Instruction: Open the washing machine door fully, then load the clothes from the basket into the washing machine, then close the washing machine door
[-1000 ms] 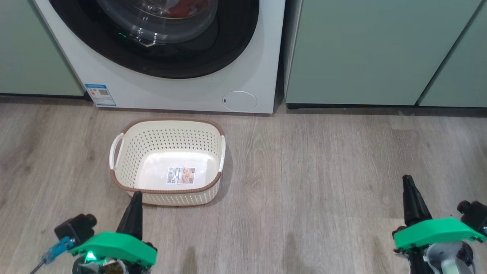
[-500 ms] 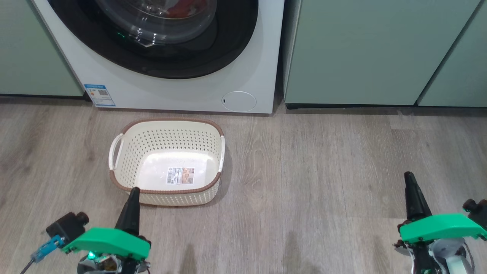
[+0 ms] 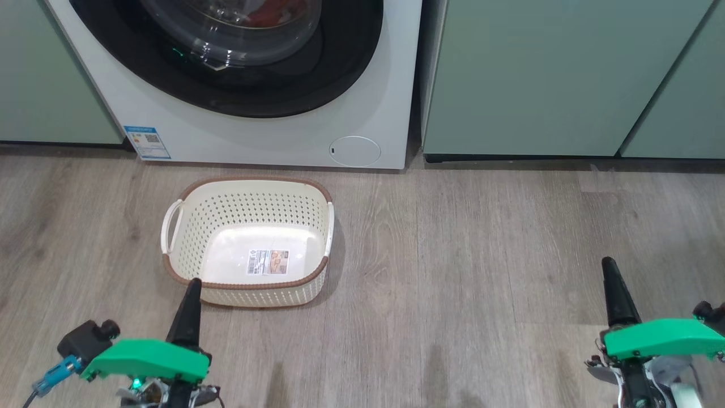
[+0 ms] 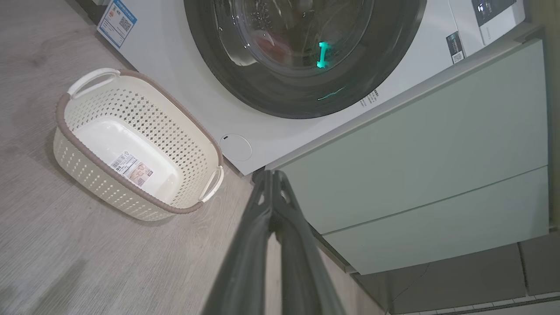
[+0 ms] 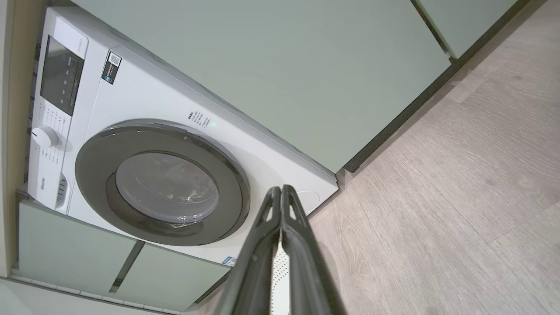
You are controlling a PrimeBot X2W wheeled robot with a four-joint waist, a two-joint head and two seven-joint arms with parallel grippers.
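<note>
Washing machine door (image 3: 238, 85), one, closed; one basket (image 3: 249, 205); left claw (image 3: 193, 284), right claw (image 3: 608, 265) pinched.

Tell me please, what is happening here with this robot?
The laundry job looks almost finished. The washing machine door is closed, and red clothes show through it. The basket stands empty on the floor before the washing machine. The left pincer and the right pincer are both shut, hold nothing, and hang low, apart from the machine.

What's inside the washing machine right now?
Through the shut door's glass, red clothes show inside. The door's black rim and glare hide the rest of the interior.
</note>
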